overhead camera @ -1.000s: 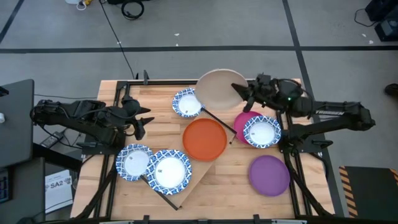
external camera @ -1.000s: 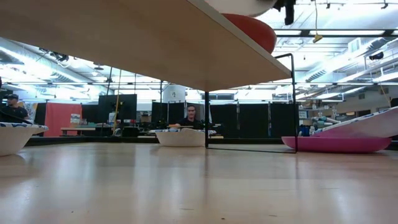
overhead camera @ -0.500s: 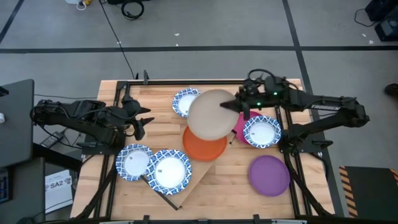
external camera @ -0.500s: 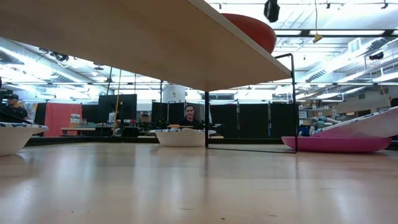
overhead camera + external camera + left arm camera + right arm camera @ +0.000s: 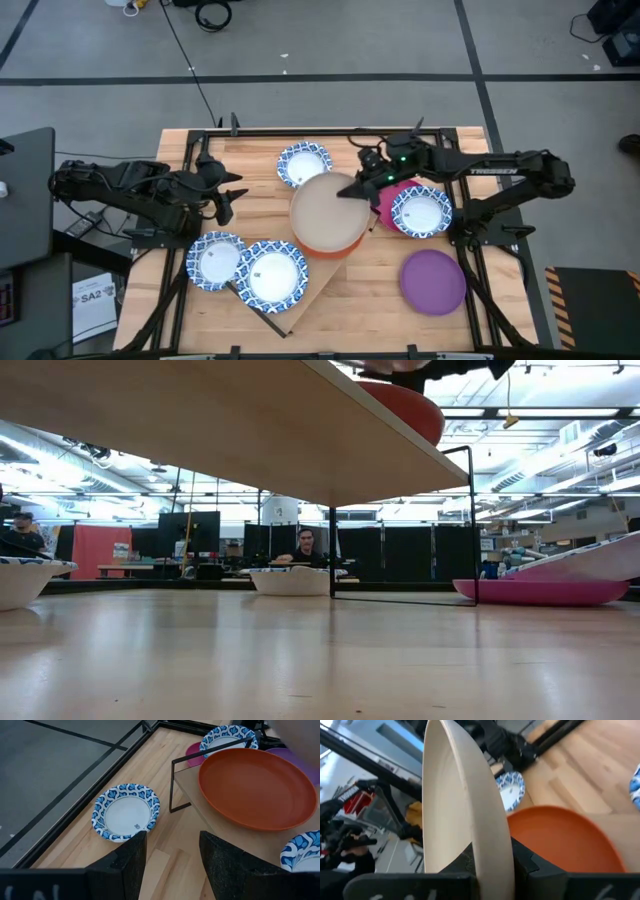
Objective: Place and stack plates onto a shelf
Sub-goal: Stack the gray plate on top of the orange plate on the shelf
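My right pincer (image 5: pixel 352 188) pinches the beige plate (image 5: pixel 326 213) by its rim, hovering it just over the orange plate (image 5: pixel 345 243) on the shelf (image 5: pixel 250 420). I should level it, centre it, then lower gently. My left pincer (image 5: pixel 170 852) waits spread.

From table height, the underside of the shelf (image 5: pixel 230 430) fills the upper left, a light-wood board slanting across the frame on thin black rod supports (image 5: pixel 471 525). An orange plate (image 5: pixel 408 410) sits on its far end, and a dark part of an arm (image 5: pixel 455 368) shows just above that plate. On the wooden tabletop (image 5: pixel 320 660), a magenta plate (image 5: pixel 540 591) lies at the right with another plate (image 5: pixel 585 562) tilted on it. A white bowl-like plate (image 5: pixel 292 581) stands mid-distance, another (image 5: pixel 25 580) at the left edge. A person (image 5: pixel 305 547) sits in the room behind.
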Tool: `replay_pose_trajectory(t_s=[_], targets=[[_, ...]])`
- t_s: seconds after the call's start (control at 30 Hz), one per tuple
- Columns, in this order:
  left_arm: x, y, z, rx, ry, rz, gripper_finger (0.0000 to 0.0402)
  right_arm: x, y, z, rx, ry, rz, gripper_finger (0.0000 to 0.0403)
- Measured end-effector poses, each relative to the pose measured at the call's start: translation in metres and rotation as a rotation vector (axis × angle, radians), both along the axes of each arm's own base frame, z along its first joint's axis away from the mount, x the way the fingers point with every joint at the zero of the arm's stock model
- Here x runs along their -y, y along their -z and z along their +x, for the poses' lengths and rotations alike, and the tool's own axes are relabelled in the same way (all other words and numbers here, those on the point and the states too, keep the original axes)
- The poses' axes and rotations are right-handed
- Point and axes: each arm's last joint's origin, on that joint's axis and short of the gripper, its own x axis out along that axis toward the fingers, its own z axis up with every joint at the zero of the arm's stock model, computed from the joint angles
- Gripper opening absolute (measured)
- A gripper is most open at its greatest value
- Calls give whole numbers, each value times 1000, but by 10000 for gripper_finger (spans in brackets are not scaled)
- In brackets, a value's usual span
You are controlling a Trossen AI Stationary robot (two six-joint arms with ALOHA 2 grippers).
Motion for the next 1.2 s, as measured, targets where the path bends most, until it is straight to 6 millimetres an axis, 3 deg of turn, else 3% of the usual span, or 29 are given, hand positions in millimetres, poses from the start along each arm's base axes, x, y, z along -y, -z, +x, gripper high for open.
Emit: replay_pose_trajectory(t_s=[0.3,1.2], targets=[[0,0,0,0,0,0,189,10,18,6,-98,-22,24,52],[0,0,0,1,-1,-1,189,18,26,3,-177,-1,21,71]])
